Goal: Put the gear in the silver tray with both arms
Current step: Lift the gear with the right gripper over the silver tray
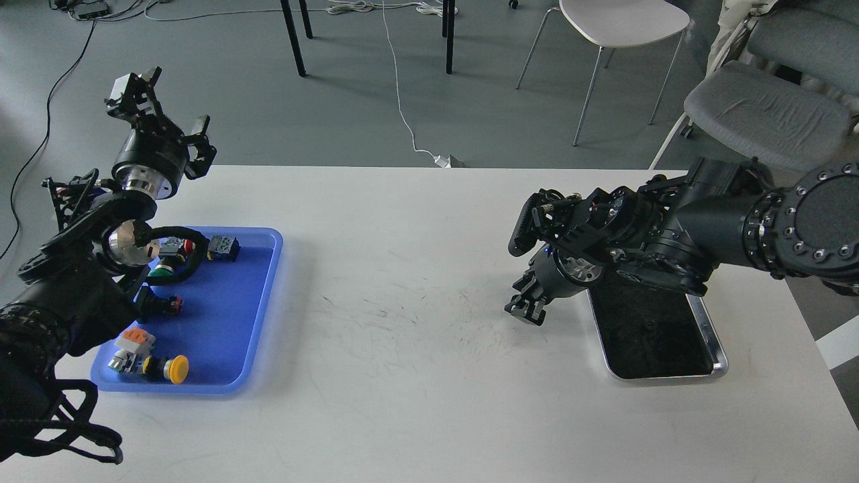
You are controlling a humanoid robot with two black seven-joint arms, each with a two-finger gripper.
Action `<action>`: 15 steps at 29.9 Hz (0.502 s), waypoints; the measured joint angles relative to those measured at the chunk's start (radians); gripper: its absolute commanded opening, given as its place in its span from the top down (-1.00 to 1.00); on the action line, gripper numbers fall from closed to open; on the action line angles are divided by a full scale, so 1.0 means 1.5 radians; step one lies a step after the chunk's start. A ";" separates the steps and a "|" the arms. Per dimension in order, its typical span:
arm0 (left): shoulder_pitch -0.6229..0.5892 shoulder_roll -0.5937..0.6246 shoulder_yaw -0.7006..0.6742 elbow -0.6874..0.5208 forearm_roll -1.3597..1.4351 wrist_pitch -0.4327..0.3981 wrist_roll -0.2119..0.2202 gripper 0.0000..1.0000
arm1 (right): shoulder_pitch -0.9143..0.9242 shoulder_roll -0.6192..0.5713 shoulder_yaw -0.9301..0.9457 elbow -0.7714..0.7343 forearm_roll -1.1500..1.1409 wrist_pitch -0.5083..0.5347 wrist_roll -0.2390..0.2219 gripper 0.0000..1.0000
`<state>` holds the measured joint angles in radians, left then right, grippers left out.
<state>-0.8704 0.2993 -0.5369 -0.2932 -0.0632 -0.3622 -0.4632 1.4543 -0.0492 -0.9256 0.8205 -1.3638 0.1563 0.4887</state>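
Note:
The silver tray [718,349] lies at the right of the white table, and the part of its dark bottom that shows is bare. My right gripper [527,307] points down over the table just left of the tray. It is dark, and its fingers cannot be told apart. The right arm covers the tray's far end. My left gripper [166,111] is raised beyond the table's far left edge, open and empty. I cannot make out a gear; none is in either gripper.
A blue plastic tray [265,302] at the left holds several small parts, among them a yellow push button [177,368] and an orange-topped switch [134,339]. Chairs [617,27] and cables stand on the floor beyond the table.

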 measured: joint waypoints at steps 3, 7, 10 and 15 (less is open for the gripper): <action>0.000 -0.001 0.000 0.000 0.000 0.000 0.000 -0.97 | 0.000 0.003 -0.001 0.001 0.000 0.000 0.000 0.33; 0.000 -0.001 0.000 0.000 0.000 0.000 0.000 -0.97 | 0.000 0.008 -0.002 0.001 -0.004 0.001 0.000 0.39; 0.000 0.000 0.000 0.001 0.000 0.000 0.000 -0.97 | 0.000 0.008 -0.003 0.001 -0.006 0.001 0.000 0.47; 0.000 0.000 0.000 0.003 0.000 0.000 0.000 -0.97 | 0.002 0.008 -0.008 0.000 -0.007 0.001 0.000 0.64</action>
<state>-0.8698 0.2997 -0.5369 -0.2885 -0.0629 -0.3622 -0.4626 1.4573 -0.0368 -0.9380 0.8207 -1.3745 0.1581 0.4887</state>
